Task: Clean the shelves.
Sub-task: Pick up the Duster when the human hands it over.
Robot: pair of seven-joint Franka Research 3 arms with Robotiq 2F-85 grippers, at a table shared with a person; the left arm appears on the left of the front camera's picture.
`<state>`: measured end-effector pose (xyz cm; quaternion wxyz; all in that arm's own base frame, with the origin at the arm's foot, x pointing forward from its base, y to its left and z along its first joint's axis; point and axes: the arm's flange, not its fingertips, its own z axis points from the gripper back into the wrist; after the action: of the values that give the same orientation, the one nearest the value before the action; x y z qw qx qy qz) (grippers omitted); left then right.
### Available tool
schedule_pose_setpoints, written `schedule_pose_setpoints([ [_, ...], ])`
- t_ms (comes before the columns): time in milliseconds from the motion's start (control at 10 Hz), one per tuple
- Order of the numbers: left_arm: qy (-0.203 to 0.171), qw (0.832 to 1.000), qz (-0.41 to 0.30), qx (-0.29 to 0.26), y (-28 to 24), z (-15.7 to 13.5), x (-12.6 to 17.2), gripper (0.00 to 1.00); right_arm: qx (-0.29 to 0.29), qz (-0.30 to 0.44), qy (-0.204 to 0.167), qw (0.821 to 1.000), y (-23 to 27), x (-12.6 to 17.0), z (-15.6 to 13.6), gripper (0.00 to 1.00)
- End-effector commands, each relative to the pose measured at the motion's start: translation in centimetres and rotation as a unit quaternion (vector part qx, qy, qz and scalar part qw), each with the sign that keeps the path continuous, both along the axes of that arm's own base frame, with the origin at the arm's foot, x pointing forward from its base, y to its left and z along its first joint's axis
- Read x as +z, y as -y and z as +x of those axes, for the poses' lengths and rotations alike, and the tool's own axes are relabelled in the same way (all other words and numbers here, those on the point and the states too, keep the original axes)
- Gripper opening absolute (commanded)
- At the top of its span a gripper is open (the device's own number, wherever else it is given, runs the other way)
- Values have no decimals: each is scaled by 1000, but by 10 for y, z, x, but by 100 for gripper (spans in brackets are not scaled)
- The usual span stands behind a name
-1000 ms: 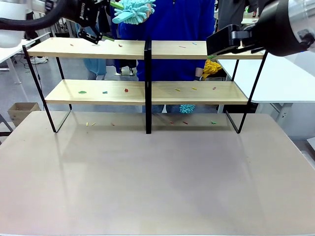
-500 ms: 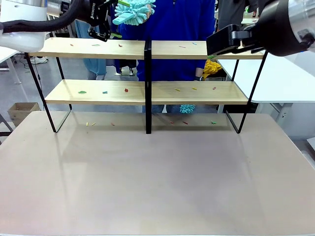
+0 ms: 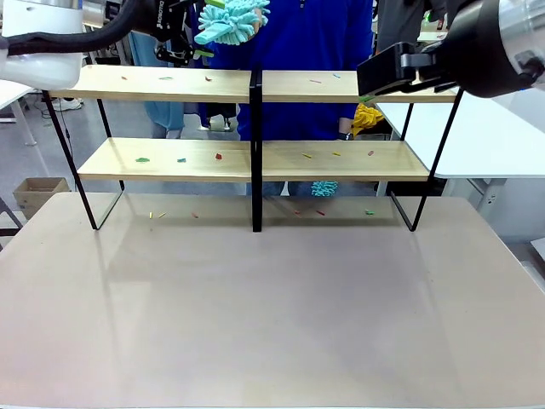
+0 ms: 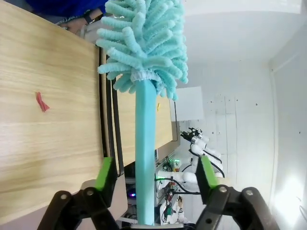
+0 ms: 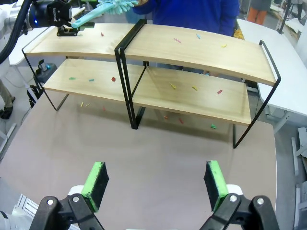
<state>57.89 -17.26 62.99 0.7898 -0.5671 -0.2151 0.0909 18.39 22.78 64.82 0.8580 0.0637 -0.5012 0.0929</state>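
The shelves (image 3: pixel 170 83) (image 5: pixel 206 52) (image 4: pixel 48 120) stand across the far half of the table, with small coloured scraps scattered on their light-wood boards. A teal duster (image 3: pixel 230 19) (image 4: pixel 145 134) (image 5: pixel 103 10) hangs above the upper left board, fluffy head toward the person in blue. My left gripper (image 3: pixel 189 34) (image 4: pixel 156 172) is at its handle: the green pads stand apart on either side of the handle without pressing it. My right gripper (image 5: pixel 155 184) (image 3: pixel 375 81) is open, holds nothing, and hovers high on the near side of the rack's right end.
A person in a blue top (image 3: pixel 298 34) stands behind the rack. More scraps (image 3: pixel 157 215) lie on the tabletop under the lower boards. The near tabletop (image 3: pixel 272 324) is bare. Another white table (image 3: pixel 485 136) stands at the right.
My left gripper moved up and right, from over the upper left board to the duster's handle. The right arm and the rack stayed still.
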Motion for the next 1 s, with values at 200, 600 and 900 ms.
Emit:
schedule_pose_setpoints([
  [200, 25, 1000, -8, 2, -2, 2, -4, 0, 4, 0, -1, 1000, 0, 1, 0, 100],
  [600, 33, 999, -10, -1, -4, 1, -5, 0, 4, 0, -1, 1000, 0, 1, 0, 100],
  [900, 46, 999, 1, 3, -11, -7, 2, 0, 4, 0, -1, 1000, 0, 1, 0, 100],
])
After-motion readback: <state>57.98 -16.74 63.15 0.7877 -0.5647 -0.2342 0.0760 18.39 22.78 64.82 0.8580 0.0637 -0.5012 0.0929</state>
